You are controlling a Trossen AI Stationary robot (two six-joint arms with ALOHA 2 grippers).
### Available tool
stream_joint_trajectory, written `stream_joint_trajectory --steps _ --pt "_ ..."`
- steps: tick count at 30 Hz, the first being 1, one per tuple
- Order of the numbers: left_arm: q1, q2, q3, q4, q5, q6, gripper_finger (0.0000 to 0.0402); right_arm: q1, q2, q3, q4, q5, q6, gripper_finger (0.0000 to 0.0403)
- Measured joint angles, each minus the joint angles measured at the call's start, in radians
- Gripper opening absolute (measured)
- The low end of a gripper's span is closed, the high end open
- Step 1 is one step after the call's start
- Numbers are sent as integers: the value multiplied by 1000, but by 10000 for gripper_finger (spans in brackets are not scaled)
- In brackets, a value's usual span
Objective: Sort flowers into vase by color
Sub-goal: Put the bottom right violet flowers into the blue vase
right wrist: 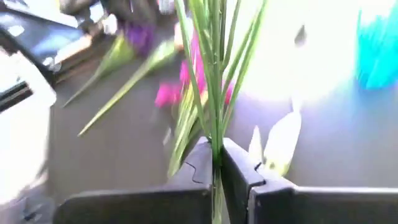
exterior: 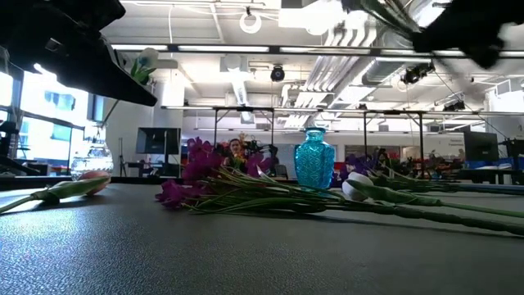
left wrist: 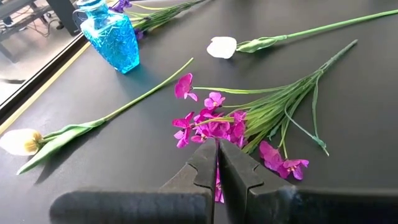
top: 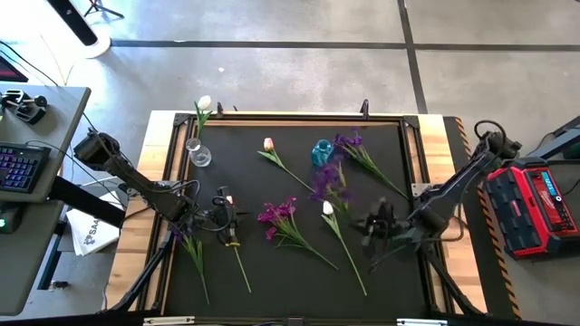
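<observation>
The right gripper [right wrist: 216, 163] is clenched on a purple flower's [top: 328, 184] green stem, low down, so the blossom can go first toward the blue vase [top: 322, 152]. The left gripper [left wrist: 217, 163] waits closed, empty, above a magenta flower [left wrist: 214, 121]. A white tulip [top: 328, 209] lies close and may snag.

Site: my robotics lab | Evidence: exposed ceiling ducts [exterior: 246, 82], framed test rigs [exterior: 246, 131] behind my tabletop [top: 299, 263], keyboard desk [top: 23, 167], concrete floor [top: 272, 77], red power unit [top: 535, 204].
</observation>
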Motion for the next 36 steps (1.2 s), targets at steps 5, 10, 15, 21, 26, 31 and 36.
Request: stream_joint_trajectory --steps 5,10,15,21,26,31,36 --pt "0 0 0 2 0 2 3 -212 -15 -112 523 -16 -579 0" --pt "0 0 0 16 -8 7 3 -513 -7 -232 1074 -485 -991 0" --pt "0 0 0 79 -62 61 3 -777 -3 -266 1197 -565 -1076 0" --pt "6 0 0 136 -102 134 3 -963 36 -266 1239 -650 -1072 0" --pt "28 0 0 137 -102 131 3 -1016 102 -265 1254 -651 -1070 0" --pt "47 0 0 137 -83 129 3 -1030 197 -265 1320 -654 -1050 0" --pt "52 0 0 136 -57 128 3 -1054 258 -265 1334 -654 -973 0"
